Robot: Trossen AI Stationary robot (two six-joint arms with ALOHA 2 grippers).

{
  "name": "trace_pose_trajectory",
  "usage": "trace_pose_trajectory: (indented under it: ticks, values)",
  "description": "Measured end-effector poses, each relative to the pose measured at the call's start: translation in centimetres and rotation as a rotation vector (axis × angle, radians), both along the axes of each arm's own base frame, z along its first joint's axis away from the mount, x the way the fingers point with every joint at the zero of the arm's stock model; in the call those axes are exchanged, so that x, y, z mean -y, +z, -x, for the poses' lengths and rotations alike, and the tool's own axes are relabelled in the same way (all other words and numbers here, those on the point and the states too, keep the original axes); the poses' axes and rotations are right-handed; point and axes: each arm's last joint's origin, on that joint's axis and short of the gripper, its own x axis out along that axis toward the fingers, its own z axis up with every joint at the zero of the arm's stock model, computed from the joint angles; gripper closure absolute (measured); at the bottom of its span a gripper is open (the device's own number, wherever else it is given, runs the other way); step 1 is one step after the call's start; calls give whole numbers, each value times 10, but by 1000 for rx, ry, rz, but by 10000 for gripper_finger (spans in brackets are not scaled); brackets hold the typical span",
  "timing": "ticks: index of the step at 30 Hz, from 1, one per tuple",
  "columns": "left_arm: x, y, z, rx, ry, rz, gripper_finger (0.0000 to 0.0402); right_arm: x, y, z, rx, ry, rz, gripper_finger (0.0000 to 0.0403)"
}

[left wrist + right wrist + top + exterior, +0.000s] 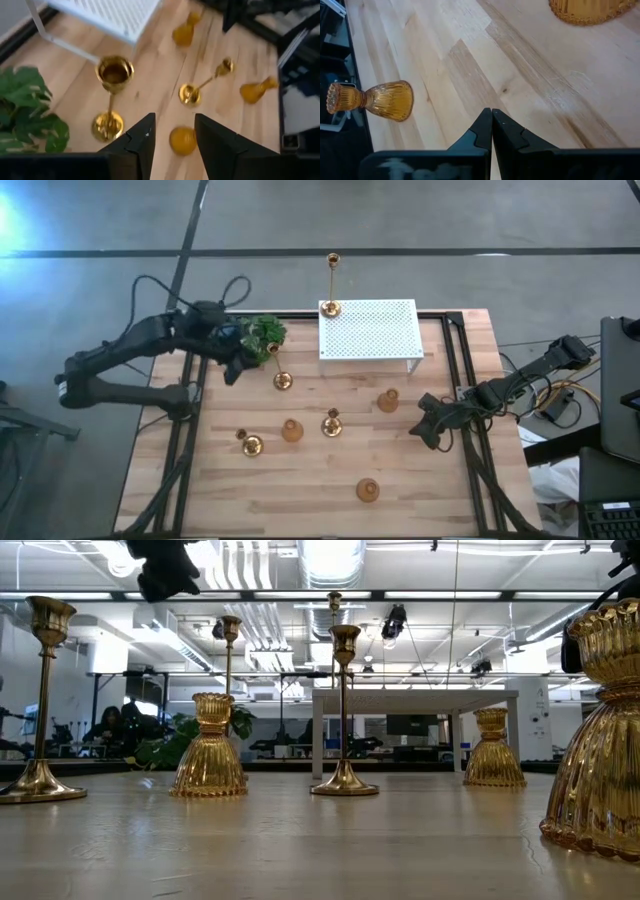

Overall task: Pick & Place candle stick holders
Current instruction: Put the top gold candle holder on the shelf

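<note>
Seven gold candle stick holders show in the high view. One tall stemmed holder (331, 307) stands on the white perforated box (368, 328). Three stemmed ones (283, 381) (251, 445) (331, 423) and three squat ones (291, 430) (388, 400) (368, 490) stand on their bases on the table. My left gripper (232, 367) hangs open above the table beside the plant (264, 332), close to a stemmed holder (111, 95), with nothing between its fingers. My right gripper (430, 430) rests shut at the table's right side, a squat holder (375, 100) off to one side of it.
The green leafy plant (27, 112) stands at the far left, right beside my left gripper. The white box stands on legs at the table's far edge. Black frame rails (470, 410) run along the table's left and right sides. Bare wood (300, 490) lies near the front edge.
</note>
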Motion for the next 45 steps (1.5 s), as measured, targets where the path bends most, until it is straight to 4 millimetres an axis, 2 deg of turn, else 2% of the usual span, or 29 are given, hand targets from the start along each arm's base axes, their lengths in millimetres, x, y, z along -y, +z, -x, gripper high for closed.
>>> trace_pose_trajectory:
  ticks: [4, 11, 20, 30, 38, 41, 45]
  values:
    - [3, -13, -15, -75, -10, -22, 264, 0, 0, 0, 1, 5, 5, 394]
    - [0, -64, -28, -255, 34, -10, 264, 0, 0, 0, 1, 5, 5, 394]
    - [-8, -99, -44, -125, 122, -118, 264, 0, 0, 0, 1, 2, 2, 394]
    - [-14, -119, -47, -58, 257, -232, 264, 0, 0, 0, 2, 2, 2, 394]
    - [-15, -120, -53, 59, 282, -230, 265, 0, 0, 0, 1, 2, 2, 394]
    - [-16, -118, -54, 89, 288, -230, 291, 0, 0, 0, 1, 4, 4, 394]
    - [-16, -117, -54, 90, 296, -238, 380, 0, 0, 0, 1, 7, 7, 394]
